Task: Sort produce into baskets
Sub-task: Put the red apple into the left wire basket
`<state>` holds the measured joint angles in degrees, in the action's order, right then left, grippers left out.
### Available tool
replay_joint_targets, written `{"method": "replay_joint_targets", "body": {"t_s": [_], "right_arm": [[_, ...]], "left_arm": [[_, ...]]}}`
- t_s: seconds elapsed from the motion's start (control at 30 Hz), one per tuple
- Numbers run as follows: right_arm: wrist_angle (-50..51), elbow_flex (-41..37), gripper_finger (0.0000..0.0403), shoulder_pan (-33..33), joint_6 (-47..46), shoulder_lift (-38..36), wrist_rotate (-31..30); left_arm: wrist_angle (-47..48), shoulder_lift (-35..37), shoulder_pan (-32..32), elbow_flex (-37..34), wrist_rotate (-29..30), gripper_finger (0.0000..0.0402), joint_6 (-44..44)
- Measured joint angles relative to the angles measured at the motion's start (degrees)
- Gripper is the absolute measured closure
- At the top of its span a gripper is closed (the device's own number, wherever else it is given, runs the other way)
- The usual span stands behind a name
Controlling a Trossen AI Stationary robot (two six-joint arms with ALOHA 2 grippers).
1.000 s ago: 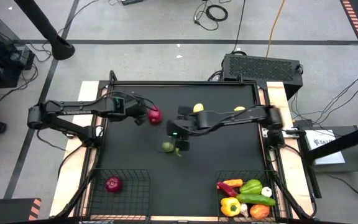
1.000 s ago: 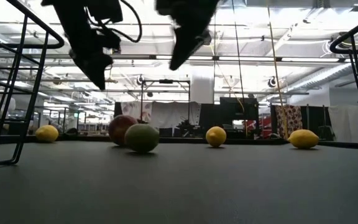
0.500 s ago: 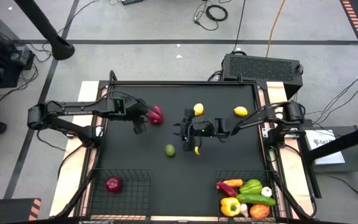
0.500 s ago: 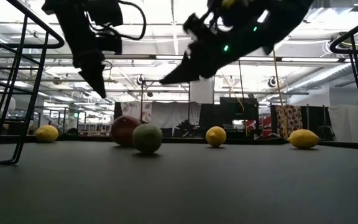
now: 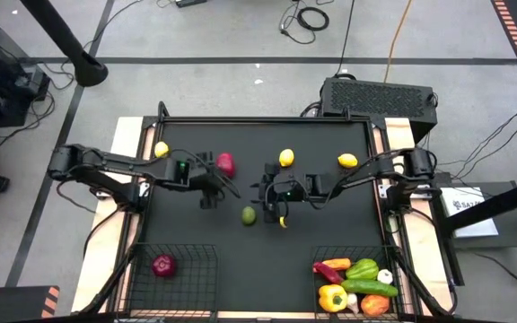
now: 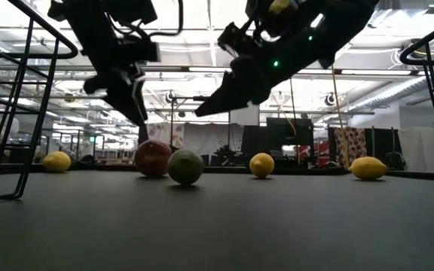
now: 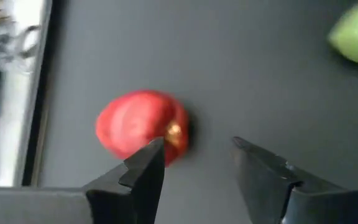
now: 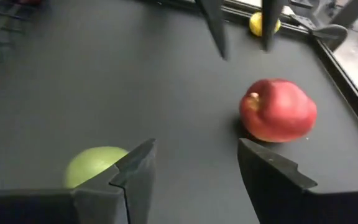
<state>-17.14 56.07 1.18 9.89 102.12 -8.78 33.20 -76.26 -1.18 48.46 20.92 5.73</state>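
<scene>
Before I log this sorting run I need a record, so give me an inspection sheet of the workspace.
Surface: black table, flat.
Job's things: red apple, lime, three lemons loose; purple onion in left basket; peppers and more in right basket.
Clutter: nothing seen.
Grippers: left tool open beside the apple; right tool open, empty, near the lime.
Cables: coiled on the floor.
Surroundings: black grilled box behind the table.
</scene>
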Motion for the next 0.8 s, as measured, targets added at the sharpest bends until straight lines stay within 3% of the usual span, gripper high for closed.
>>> {"method": "replay_joint_targets", "body": {"t_s": [0.27, 0.8], "right_arm": [[1.4, 0.0, 0.0190, 1.0, 2.5, -4.3, -0.3], [3.4, 0.0, 0.0190, 1.2, 3.3, -7.0, -0.6]], "left_arm": [[-1.1, -7.0, 1.7, 0.0, 10.7, 0.0190, -1.1], [-6.8, -13.5, 2.4, 0.0, 12.4, 0.0230, -3.9]]}}
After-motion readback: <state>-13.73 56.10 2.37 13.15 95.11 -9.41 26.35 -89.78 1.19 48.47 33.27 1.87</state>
